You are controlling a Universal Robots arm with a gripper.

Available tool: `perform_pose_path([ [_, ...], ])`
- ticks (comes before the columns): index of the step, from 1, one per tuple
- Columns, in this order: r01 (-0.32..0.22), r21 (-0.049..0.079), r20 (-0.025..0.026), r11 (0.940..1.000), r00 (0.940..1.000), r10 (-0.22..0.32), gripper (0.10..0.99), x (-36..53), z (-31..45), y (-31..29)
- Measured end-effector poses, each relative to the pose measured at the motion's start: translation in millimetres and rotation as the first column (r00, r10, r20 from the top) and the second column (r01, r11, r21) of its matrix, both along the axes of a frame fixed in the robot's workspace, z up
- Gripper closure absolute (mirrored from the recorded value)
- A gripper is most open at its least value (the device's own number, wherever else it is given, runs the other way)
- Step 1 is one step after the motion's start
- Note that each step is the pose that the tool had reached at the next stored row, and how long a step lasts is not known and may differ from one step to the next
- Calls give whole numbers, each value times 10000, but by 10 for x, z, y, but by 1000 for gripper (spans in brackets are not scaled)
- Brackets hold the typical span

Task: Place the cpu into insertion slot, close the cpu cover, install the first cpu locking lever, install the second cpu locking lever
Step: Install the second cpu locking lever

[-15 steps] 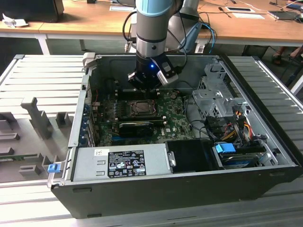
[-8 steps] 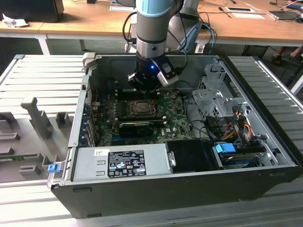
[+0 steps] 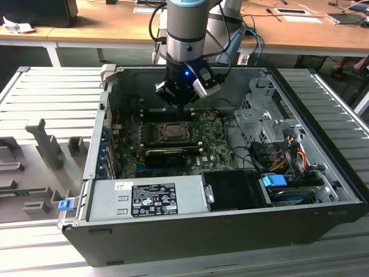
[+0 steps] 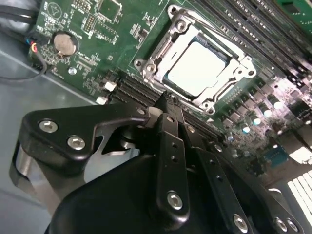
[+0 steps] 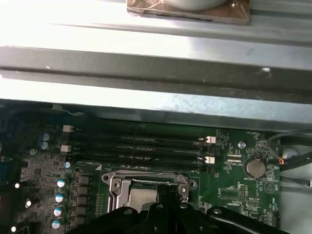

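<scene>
Claw [image 4: 165, 102] hangs just above the insertion slot [image 4: 197, 68], fingers pressed together on nothing. Cpu [image 4: 195, 70], upper centre of the second wrist view, lies seated in the slot with the cpu cover [image 4: 152, 48] framing it; whether the cover is latched, cannot tell. Risk, as I judge it: fingertips sit close to the socket edge, so a skewed descent could scrape the cover or nearby board parts.

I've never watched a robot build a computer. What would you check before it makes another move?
1. Chip lying flat in the middle of the metal cover's opening: ok.
2. Metal cover folded down around the chip: ok.
3. Gripper empty, with its fingers together: ok.
4. Gripper tip close beside the cover's edge, not on the chip: ok.
5. Locking levers hooked down: cannot tell.
</scene>
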State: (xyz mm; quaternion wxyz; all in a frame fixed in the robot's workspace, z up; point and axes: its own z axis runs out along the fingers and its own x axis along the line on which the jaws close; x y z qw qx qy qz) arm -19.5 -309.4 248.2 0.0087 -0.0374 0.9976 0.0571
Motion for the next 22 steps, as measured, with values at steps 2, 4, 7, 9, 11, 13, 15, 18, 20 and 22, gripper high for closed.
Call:
perform_pose_path([
  [2,-3,1,0,10000,10000,3,980,1,18,-12],
  [4,0,-2,-1,10000,10000,0,980,0,12,-39],
  [7,1,-2,-24,10000,10000,-1,980,0,-10,-143],
  [9,0,-3,-85,10000,10000,0,980,1,-21,-174],
  [11,0,-3,-114,10000,9999,0,980,6,-36,-187],
  [13,-2,-8,-146,10000,9999,2,980,9,-57,-230],
  [15,-2,-6,-146,10000,9999,2,980,9,-64,-274],
  [18,-2,-6,-146,10000,9999,2,980,9,-71,-375],
  [20,-2,-7,-147,10000,9999,2,980,9,-74,-427],
  [22,-4,-1,-146,10000,9999,4,980,9,-81,-482],
])
